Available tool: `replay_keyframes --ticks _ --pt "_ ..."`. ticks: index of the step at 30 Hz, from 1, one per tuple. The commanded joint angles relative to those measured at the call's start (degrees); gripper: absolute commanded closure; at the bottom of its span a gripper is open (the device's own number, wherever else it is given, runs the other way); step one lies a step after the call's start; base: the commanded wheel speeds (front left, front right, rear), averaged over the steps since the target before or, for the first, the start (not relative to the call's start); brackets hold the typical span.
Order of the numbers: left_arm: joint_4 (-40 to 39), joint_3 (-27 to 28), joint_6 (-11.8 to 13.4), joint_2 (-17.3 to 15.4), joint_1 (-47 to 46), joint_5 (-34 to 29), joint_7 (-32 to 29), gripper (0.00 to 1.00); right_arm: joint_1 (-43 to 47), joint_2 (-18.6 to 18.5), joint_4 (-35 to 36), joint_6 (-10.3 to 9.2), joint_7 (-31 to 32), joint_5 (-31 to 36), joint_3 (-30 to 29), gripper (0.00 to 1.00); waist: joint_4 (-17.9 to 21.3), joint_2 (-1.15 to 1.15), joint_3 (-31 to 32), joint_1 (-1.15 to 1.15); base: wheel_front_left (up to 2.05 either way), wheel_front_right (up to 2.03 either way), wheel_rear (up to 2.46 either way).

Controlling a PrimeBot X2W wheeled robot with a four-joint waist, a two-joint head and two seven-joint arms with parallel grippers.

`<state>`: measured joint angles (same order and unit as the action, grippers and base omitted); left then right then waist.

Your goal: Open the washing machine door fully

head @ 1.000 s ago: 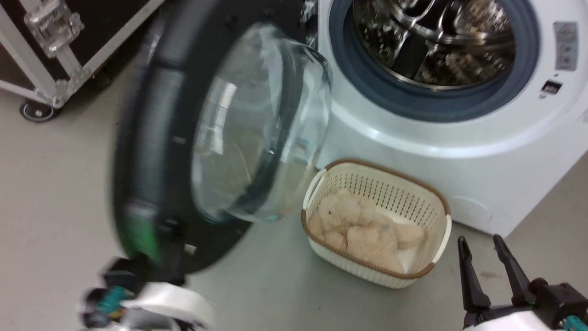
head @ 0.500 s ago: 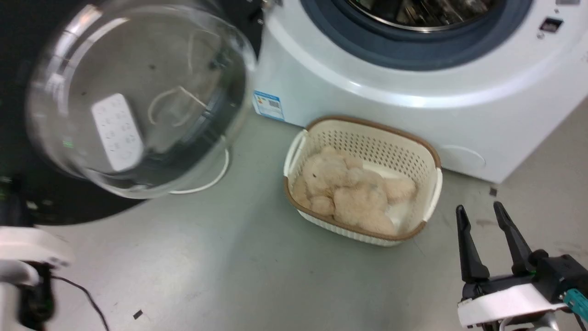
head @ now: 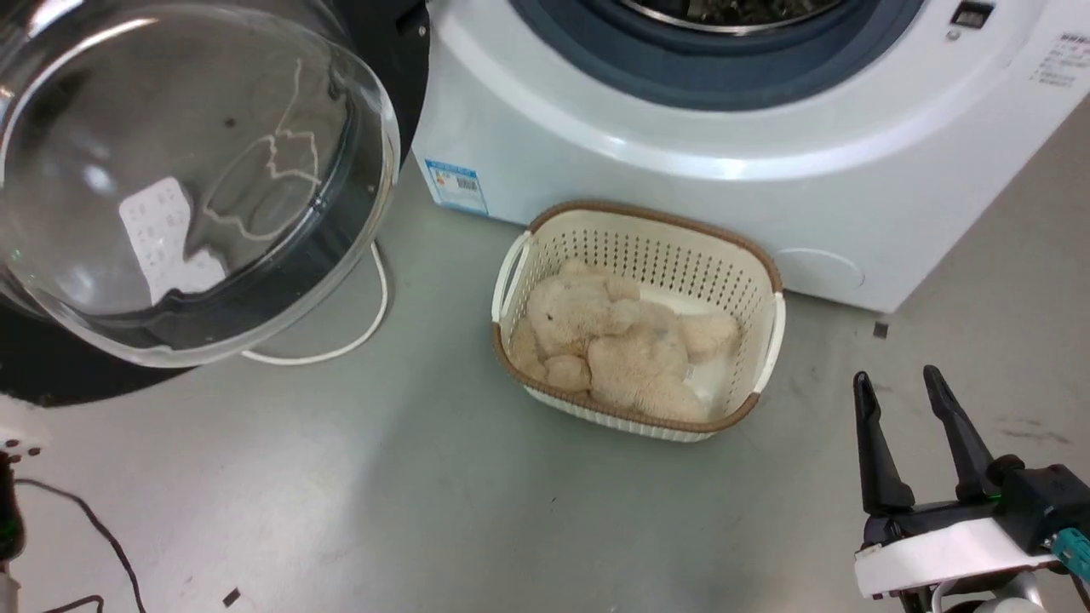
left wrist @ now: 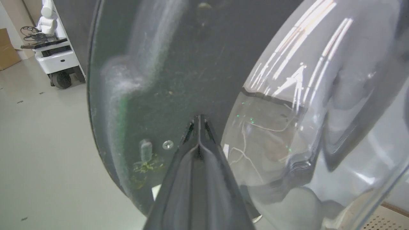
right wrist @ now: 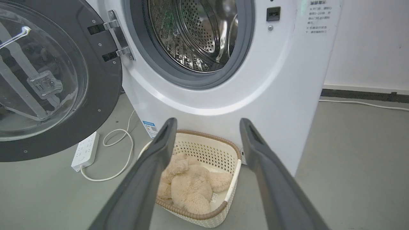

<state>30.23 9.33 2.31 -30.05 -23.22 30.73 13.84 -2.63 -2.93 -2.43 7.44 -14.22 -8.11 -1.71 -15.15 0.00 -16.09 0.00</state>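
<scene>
Drum mouth unobstructed, basket below; door aside

Our left claw is closed, both dark fingers pressed flat together into one point, aimed straight ahead. Our right claw sits near right, fingers spread wide, pointing away from us, gripping nothing. Its white wrist lies just behind.

Robot lab or test room, dressed as a laundry corner. Bare grey floor. Ahead of the right gripper: white washing machine, basket holding a plush toy. To its left, a power strip loose on the floor. Far left of the left gripper: white wheeled machine, cardboard box.
</scene>
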Motion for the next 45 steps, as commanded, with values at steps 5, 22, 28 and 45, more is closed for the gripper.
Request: replay_keyframes --ticks 5,22,28,45 --pt "-7.54 -1.1 -1.25 1.97 1.62 -3.4 1.1 1.0 -0.33 0.05 -0.27 0.05 -0.64 -1.17 -1.91 0.0 1.4 0.0 4.45 0.0 0.0 0.0 0.0" --pt "-27.66 -11.31 0.91 15.96 17.5 -9.01 1.12 1.0 3.29 0.05 2.08 0.05 -0.77 -2.82 -2.68 0.0 12.75 0.0 13.87 0.0 0.0 0.0 0.0" --pt "-29.94 -13.45 1.43 17.89 23.0 -11.47 1.14 0.63 5.66 0.05 2.42 0.05 -0.77 -2.93 -1.52 0.0 15.0 0.0 15.48 0.0 0.0 0.0 0.0" --pt "-29.72 -18.69 3.13 20.81 28.35 -18.8 1.16 0.0 8.86 0.05 0.92 0.05 -0.77 0.66 -0.17 0.0 16.18 0.0 16.38 0.0 0.0 0.0 0.0"
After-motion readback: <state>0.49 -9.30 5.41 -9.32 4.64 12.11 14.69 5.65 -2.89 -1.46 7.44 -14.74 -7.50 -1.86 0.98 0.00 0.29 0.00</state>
